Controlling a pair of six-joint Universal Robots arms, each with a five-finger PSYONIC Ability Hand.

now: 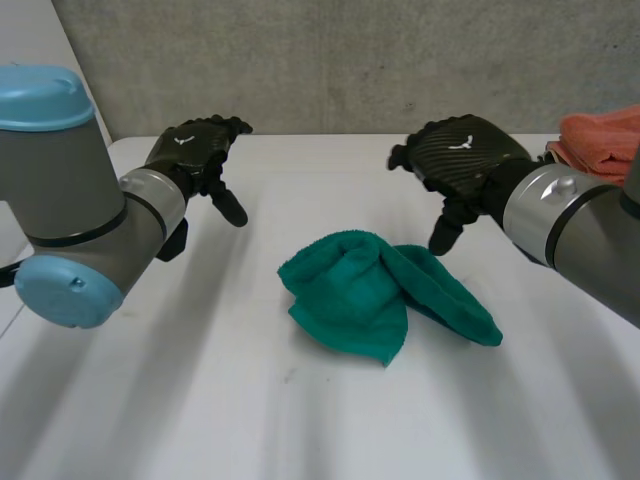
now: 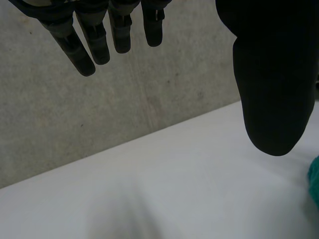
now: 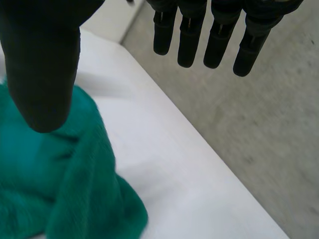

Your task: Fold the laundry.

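A green towel (image 1: 385,292) lies crumpled in a loose heap on the white table (image 1: 200,400), near its middle. My right hand (image 1: 462,158) hovers well above and behind the towel's right part, open, thumb pointing down toward the cloth without touching it. In the right wrist view the green towel (image 3: 60,184) lies under the thumb (image 3: 42,64), and the fingers (image 3: 214,35) hang straight and empty. My left hand (image 1: 200,150) floats above the table to the left of the towel, open and empty. In the left wrist view a sliver of the towel (image 2: 314,179) shows beside the thumb (image 2: 271,79).
An orange cloth (image 1: 605,140) lies bunched at the table's far right edge, behind my right arm. A grey concrete wall (image 1: 350,60) runs along the table's back edge. Bare table lies in front of and to the left of the towel.
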